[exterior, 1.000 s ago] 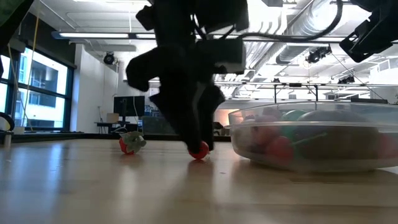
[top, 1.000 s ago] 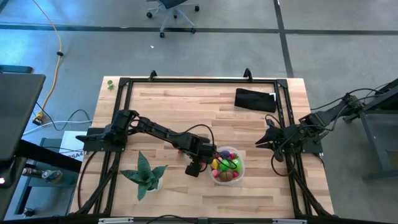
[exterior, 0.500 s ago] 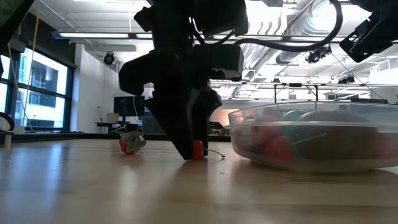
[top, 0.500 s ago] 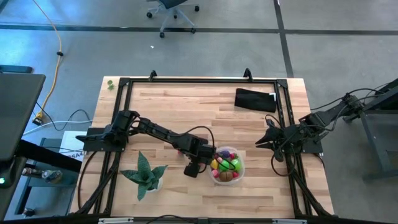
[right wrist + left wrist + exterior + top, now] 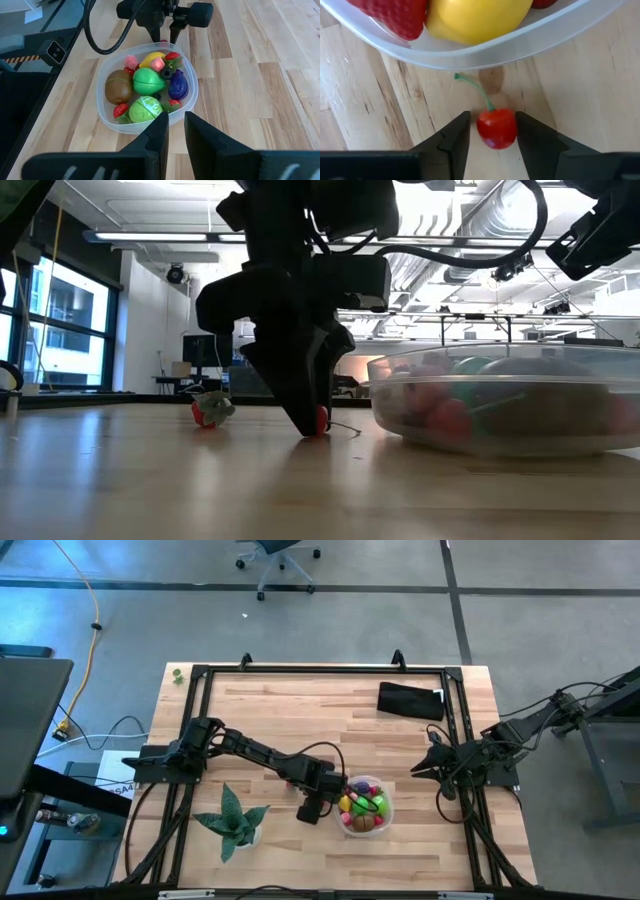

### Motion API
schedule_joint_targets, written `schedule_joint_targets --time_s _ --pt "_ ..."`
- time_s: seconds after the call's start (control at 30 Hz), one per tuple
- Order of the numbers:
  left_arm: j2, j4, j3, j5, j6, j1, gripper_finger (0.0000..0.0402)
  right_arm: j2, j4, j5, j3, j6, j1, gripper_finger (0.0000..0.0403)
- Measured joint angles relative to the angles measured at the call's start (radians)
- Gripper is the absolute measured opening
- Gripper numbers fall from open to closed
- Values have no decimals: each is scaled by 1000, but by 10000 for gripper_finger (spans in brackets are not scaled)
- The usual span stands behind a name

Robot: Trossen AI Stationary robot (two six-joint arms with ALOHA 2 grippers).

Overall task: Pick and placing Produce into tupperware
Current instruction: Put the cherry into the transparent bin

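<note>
The clear round tupperware (image 5: 386, 819) sits near the table's near edge and holds brown, yellow, green, purple and red produce (image 5: 146, 80). A small red cherry (image 5: 496, 127) with a green stem lies on the wood just left of the tupperware wall (image 5: 400, 415). My left gripper (image 5: 314, 810) points down at it, still closing around the cherry. Another small red piece (image 5: 208, 410) lies on the table behind it. My right gripper (image 5: 418, 772) waits above the table's right side, fingers nearly together, holding nothing. My left gripper (image 5: 492, 131) has the cherry's round body (image 5: 485, 131) between its two closing fingers, not yet pinched, one on each side. The fingers (image 5: 300, 395) come from above, pointing down. The cherry rests on the table, its stem (image 5: 475, 87) pointing toward the tupperware.
A green spiky potted plant (image 5: 235, 820) stands left of my left gripper near the near edge. A black pouch (image 5: 410, 700) lies at the far right. A black frame (image 5: 320, 670) borders the table. Bare wood lies between the tupperware and the pouch.
My left gripper has come down the last bit onto the cherry beside the tupperware, so its fingertips now reach the table on either side of it. The cherry has stayed where it was. The right arm has kept still.
</note>
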Motion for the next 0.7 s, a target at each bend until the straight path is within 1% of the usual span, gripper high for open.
schedule_joint_targets --time_s 0.17,0.37,0.7 --pt "0 11 0 -4 0 0 126 0 0 0 0 0 0 51" --pt "0 15 0 -8 1 0 112 0 0 0 0 0 0 51" --pt "0 9 0 -22 1 0 107 0 0 0 0 0 0 51"
